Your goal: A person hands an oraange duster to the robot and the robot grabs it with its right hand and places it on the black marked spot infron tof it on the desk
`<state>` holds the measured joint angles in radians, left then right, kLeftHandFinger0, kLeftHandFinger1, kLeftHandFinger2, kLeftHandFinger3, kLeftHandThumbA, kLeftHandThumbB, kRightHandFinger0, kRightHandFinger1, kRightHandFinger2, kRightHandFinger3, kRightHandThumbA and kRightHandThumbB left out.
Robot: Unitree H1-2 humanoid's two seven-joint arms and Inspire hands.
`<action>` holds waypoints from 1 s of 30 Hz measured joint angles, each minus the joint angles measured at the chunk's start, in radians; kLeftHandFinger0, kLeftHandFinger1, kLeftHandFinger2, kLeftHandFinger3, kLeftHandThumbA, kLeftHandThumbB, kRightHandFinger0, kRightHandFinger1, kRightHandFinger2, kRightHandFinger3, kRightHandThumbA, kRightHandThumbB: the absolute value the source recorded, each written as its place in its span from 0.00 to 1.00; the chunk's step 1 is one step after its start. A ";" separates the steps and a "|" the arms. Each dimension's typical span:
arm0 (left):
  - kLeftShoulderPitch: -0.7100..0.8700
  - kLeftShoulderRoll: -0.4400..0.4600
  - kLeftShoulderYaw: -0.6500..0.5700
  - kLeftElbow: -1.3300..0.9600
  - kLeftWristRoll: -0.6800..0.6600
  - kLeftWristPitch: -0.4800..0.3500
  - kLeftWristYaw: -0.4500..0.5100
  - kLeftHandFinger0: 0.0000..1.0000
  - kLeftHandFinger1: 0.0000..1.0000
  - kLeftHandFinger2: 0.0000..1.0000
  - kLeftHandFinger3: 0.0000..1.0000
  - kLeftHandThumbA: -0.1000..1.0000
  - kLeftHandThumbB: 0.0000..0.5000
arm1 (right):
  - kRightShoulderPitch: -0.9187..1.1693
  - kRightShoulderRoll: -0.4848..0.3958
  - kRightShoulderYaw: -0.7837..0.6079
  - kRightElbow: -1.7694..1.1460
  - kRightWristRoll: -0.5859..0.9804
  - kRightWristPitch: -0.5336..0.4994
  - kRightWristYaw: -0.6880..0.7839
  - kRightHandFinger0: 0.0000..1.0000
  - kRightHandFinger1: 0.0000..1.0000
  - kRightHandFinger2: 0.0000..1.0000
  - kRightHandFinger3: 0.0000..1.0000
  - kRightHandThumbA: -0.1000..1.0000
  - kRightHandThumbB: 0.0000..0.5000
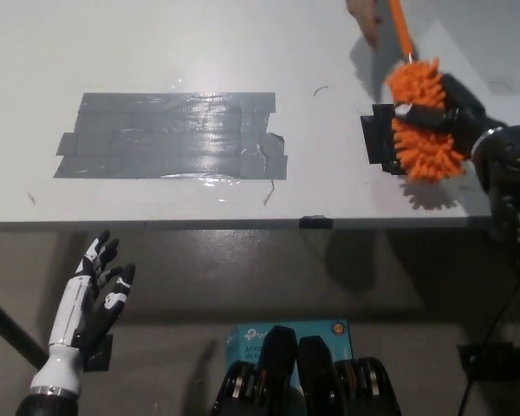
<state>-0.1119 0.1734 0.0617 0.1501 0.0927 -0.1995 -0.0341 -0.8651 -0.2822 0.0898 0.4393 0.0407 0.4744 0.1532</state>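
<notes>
The orange duster (425, 128) has a fluffy head and a thin orange handle running up to the top edge. My black right hand (455, 104) is shut around the duster's head, over the right part of the white desk (243, 52). A person's hand (364, 16) at the top edge is beside the handle; whether it still grips it is cut off. The black marked spot (380, 139) is a small dark patch on the desk, just left of the duster. My white left hand (95, 295) rests open below the desk's front edge, at lower left.
A large patch of grey tape (173, 137) covers the desk's left middle. The desk's front edge (243, 224) runs across the picture. A blue box (243, 340) lies on the floor below.
</notes>
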 measured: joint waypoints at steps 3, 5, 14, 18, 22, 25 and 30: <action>-0.001 0.000 0.000 0.000 0.000 0.001 0.000 0.92 1.00 1.00 1.00 0.73 0.12 | 0.004 -0.028 -0.005 -0.106 0.027 0.001 0.013 0.02 0.56 0.91 1.00 0.00 0.30; -0.001 0.001 0.000 0.000 0.000 0.001 0.000 0.92 1.00 1.00 1.00 0.74 0.13 | 0.005 -0.062 -0.008 -0.182 0.057 0.001 0.019 0.10 0.60 0.94 1.00 0.00 0.27; -0.002 0.004 0.000 0.000 0.000 0.001 0.000 0.92 1.00 1.00 1.00 0.74 0.12 | 0.003 -0.192 0.037 -0.238 0.212 0.001 -0.018 0.17 0.68 1.00 1.00 0.00 0.29; -0.002 0.004 0.000 0.000 0.000 0.002 0.000 0.92 1.00 1.00 1.00 0.73 0.12 | -0.022 -0.205 0.079 -0.189 0.238 0.001 -0.029 0.13 0.65 1.00 1.00 0.00 0.28; -0.002 0.004 0.000 0.000 0.000 0.001 0.000 0.92 1.00 1.00 1.00 0.73 0.10 | -0.051 -0.203 0.106 -0.125 0.247 0.001 -0.033 0.06 0.59 0.95 1.00 0.00 0.28; -0.002 0.004 0.000 0.000 0.000 0.001 0.000 0.92 1.00 1.00 1.00 0.73 0.12 | -0.086 -0.183 0.114 -0.026 0.244 0.001 -0.029 0.03 0.56 0.93 1.00 0.00 0.25; -0.003 0.005 0.000 0.000 0.000 0.002 0.000 0.92 0.99 1.00 1.00 0.72 0.14 | -0.132 -0.144 0.135 0.131 0.210 0.002 -0.025 0.14 0.62 0.94 1.00 0.00 0.35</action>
<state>-0.1153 0.1781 0.0619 0.1505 0.0930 -0.1980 -0.0341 -0.9970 -0.4259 0.2252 0.5705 0.2502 0.4760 0.1286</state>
